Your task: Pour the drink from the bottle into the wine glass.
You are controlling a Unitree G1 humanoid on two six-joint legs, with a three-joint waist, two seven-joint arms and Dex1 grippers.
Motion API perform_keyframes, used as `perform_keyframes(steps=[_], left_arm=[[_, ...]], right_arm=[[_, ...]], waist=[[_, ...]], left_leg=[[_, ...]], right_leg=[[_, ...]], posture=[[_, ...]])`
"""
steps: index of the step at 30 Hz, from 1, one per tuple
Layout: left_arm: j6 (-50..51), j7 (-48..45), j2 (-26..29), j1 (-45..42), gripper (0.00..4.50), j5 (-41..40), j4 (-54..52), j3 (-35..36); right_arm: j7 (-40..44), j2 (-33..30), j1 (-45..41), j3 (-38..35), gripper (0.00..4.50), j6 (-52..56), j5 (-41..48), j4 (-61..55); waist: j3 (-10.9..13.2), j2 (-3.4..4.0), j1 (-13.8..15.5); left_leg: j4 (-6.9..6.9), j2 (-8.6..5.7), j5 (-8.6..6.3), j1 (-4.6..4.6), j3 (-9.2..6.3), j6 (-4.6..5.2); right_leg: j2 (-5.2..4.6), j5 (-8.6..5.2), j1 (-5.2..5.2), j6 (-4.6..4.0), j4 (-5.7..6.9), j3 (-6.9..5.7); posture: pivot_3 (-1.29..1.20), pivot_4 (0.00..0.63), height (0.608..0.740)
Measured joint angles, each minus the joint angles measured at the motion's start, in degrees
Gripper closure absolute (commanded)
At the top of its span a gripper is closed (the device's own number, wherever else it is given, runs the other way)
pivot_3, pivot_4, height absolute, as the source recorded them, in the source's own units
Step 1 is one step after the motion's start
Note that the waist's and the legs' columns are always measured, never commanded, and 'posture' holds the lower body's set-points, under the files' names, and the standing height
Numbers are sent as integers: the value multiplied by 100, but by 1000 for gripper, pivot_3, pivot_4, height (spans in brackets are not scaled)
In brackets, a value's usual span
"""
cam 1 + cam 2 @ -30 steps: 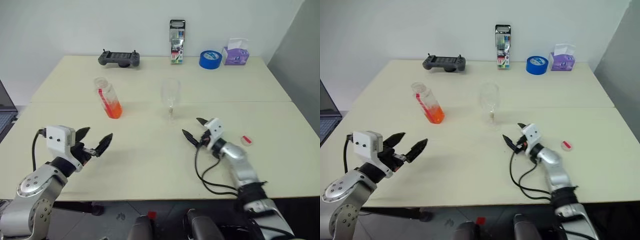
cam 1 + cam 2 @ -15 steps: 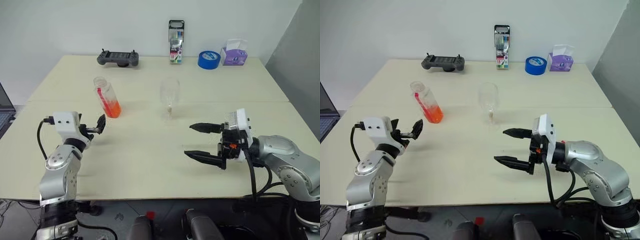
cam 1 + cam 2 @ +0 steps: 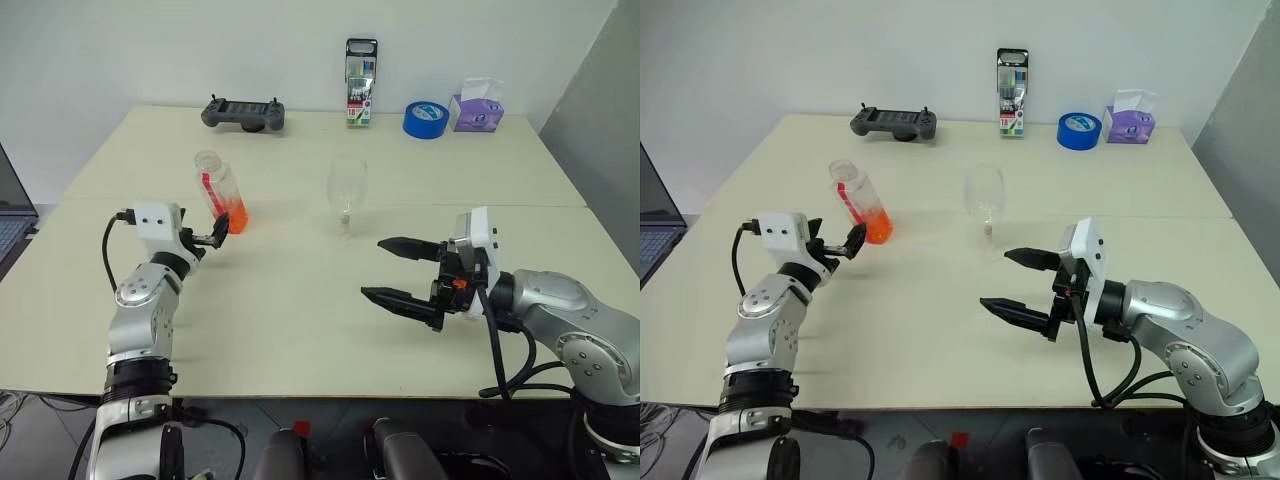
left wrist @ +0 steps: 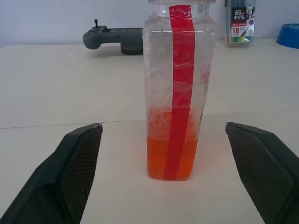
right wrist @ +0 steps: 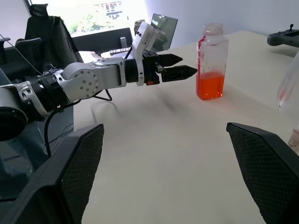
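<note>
Bottle (image 3: 220, 192) stands upright, uncapped, on the pale worktop (image 3: 300, 320), left of centre; orange drink (image 4: 174, 156) fills its lower part. Wine glass (image 3: 346, 190) upright near the middle, well apart from the bottle. Left tool (image 3: 214, 238) level, released, fingers spread wide, just short of the bottle and not touching it. Right tool (image 3: 400, 272) also released, fingers wide apart, pointing across the worktop in front of the glass, grasping nothing. Game controller (image 3: 243, 112), blue tape roll (image 3: 424, 119), tissue box (image 3: 475, 105) along the far edge.
</note>
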Motion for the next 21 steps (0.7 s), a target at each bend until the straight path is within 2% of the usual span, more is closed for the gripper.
perform_keyframes(steps=[8, 16, 19, 21], left_arm=[[-713, -440, 115, -759, 0, 228, 1486, -161], [-1517, -465, 108, -1641, 0, 436, 3086, -197], [-1737, -473, 67, -1808, 570, 467, 3533, -197], [-1840, -481, 30, -1912, 1143, 476, 3745, -197]], right_arm=[[-324, 4, 32, -106, 21, 76, 141, -84], [-523, -7, 172, -157, 21, 124, 157, -247], [-594, -6, 267, -171, 0, 124, 157, -265], [-598, -7, 297, -176, 0, 122, 156, -267]], waist=[[2, -3, 7], [3, -5, 6], [3, -5, 7], [3, -6, 8]], left_leg=[[-3, 0, 0, -4, -9, 0], [-4, -4, 0, -6, -8, 0], [-3, -4, 0, -8, -11, 0], [-2, -3, 0, -9, -12, 0]], right_leg=[[0, 0, -1, 0, 0, -10], [0, 0, -1, 0, -1, -18], [0, 0, -1, 1, 0, -22], [0, 0, -1, 1, 0, -24]], posture=[[0, 150, 740], [0, 150, 740], [0, 150, 740], [0, 150, 740]])
